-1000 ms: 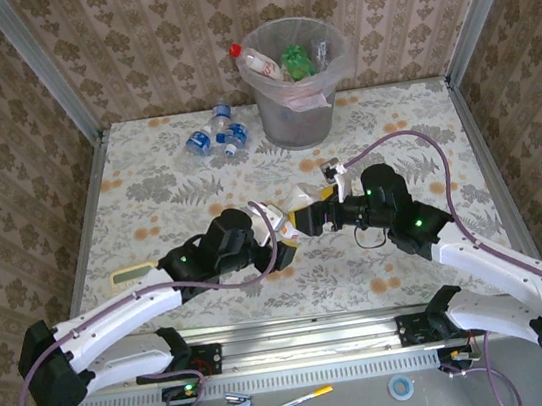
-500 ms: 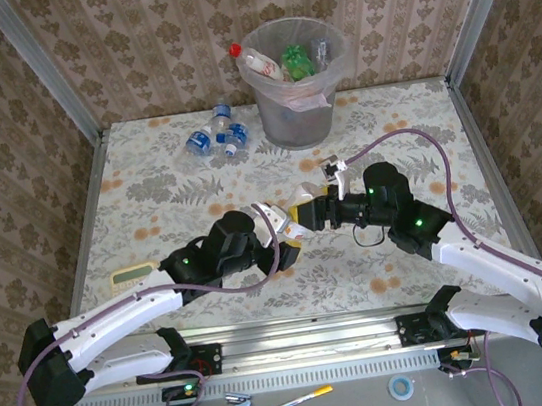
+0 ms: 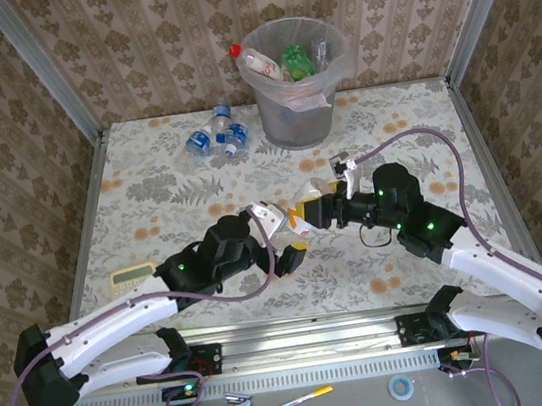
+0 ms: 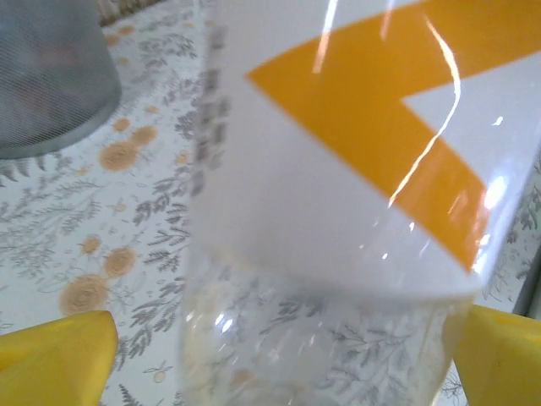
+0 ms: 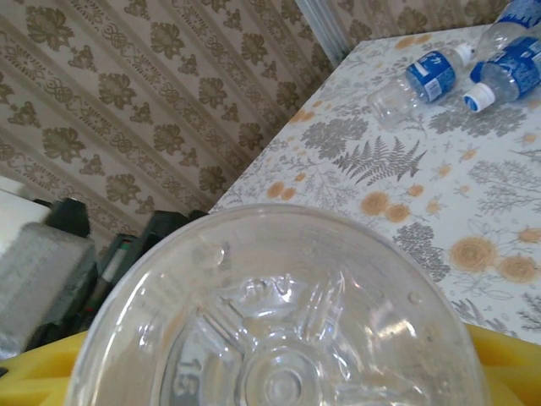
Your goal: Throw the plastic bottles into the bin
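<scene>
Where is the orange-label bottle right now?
Top view: the bottle is over mid-table, in front of the bin. The right claw grips it, and the open left claw sits at its left.

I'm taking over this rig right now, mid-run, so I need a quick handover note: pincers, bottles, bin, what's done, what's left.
Left pincer: open, fingers on either side of the orange-label bottle, not gripping it.
Right pincer: shut on that bottle's base end, mid-table.
Bin: at the far edge, with several binned bottles already inside.
Left to do: drop the held bottle in, then collect the blue-label bottles lying on the table left of the bin.
</scene>
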`<move>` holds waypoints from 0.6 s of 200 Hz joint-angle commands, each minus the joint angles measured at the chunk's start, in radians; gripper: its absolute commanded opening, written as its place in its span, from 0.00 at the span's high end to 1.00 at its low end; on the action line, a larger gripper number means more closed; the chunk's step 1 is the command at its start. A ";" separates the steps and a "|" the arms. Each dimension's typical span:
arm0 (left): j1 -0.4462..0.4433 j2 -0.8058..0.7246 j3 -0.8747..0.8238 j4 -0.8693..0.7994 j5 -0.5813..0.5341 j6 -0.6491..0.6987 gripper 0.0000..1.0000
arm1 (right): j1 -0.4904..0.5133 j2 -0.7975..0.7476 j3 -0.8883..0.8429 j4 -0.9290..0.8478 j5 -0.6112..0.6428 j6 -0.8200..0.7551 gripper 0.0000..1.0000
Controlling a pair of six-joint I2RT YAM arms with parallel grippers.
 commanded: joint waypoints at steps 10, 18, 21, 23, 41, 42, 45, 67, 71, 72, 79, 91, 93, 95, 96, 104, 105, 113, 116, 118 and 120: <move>0.006 -0.088 -0.013 -0.041 -0.130 0.003 0.00 | 0.003 -0.044 0.049 -0.051 0.089 -0.077 0.54; 0.011 -0.108 -0.012 -0.066 -0.170 -0.006 0.00 | 0.002 -0.051 0.053 -0.056 0.102 -0.091 0.54; 0.013 -0.116 -0.012 -0.077 -0.180 -0.008 0.00 | 0.002 -0.055 0.055 -0.059 0.110 -0.099 0.54; 0.014 -0.122 -0.012 -0.083 -0.186 -0.010 0.00 | 0.002 -0.056 0.056 -0.059 0.115 -0.103 0.54; 0.032 -0.177 -0.013 -0.136 -0.231 -0.015 0.00 | 0.002 -0.072 0.073 -0.078 0.169 -0.138 0.55; 0.032 -0.180 -0.013 -0.138 -0.233 -0.015 0.00 | 0.002 -0.073 0.073 -0.080 0.172 -0.140 0.55; 0.035 -0.190 -0.013 -0.147 -0.239 -0.015 0.00 | 0.002 -0.077 0.077 -0.082 0.188 -0.145 0.55; 0.055 -0.261 -0.011 -0.202 -0.277 -0.005 0.00 | 0.002 -0.119 0.071 -0.059 0.274 -0.188 0.56; 0.057 -0.273 -0.010 -0.211 -0.287 -0.002 0.00 | 0.002 -0.126 0.070 -0.053 0.291 -0.198 0.56; 0.057 -0.276 -0.010 -0.212 -0.289 -0.002 0.00 | 0.002 -0.129 0.069 -0.052 0.295 -0.200 0.56; 0.061 -0.298 -0.011 -0.227 -0.303 0.003 0.00 | 0.002 -0.140 0.067 -0.039 0.316 -0.217 0.56; 0.065 -0.328 -0.009 -0.248 -0.332 0.010 0.00 | 0.001 -0.159 0.070 -0.022 0.344 -0.243 0.56; 0.065 -0.333 -0.009 -0.250 -0.338 0.012 0.00 | 0.000 -0.162 0.071 -0.020 0.348 -0.249 0.57; 0.065 -0.338 -0.009 -0.251 -0.342 0.012 0.00 | -0.001 -0.163 0.072 -0.017 0.350 -0.255 0.56; 0.064 -0.340 -0.009 -0.251 -0.345 0.012 0.00 | 0.000 -0.165 0.072 -0.015 0.353 -0.257 0.57; 0.065 -0.357 -0.011 -0.251 -0.359 0.010 0.00 | 0.000 -0.175 0.075 -0.001 0.365 -0.279 0.57; 0.064 -0.359 -0.010 -0.251 -0.361 0.011 0.00 | 0.000 -0.176 0.075 0.001 0.367 -0.281 0.57; 0.064 -0.374 -0.009 -0.252 -0.368 0.012 0.00 | 0.000 -0.181 0.078 0.017 0.381 -0.301 0.57; 0.064 -0.379 -0.009 -0.252 -0.370 0.014 0.00 | 0.000 -0.184 0.080 0.022 0.388 -0.309 0.57; 0.064 -0.381 -0.008 -0.254 -0.372 0.014 0.00 | -0.001 -0.186 0.081 0.027 0.391 -0.315 0.57; 0.064 -0.384 -0.007 -0.255 -0.373 0.014 0.00 | 0.000 -0.187 0.083 0.031 0.395 -0.318 0.57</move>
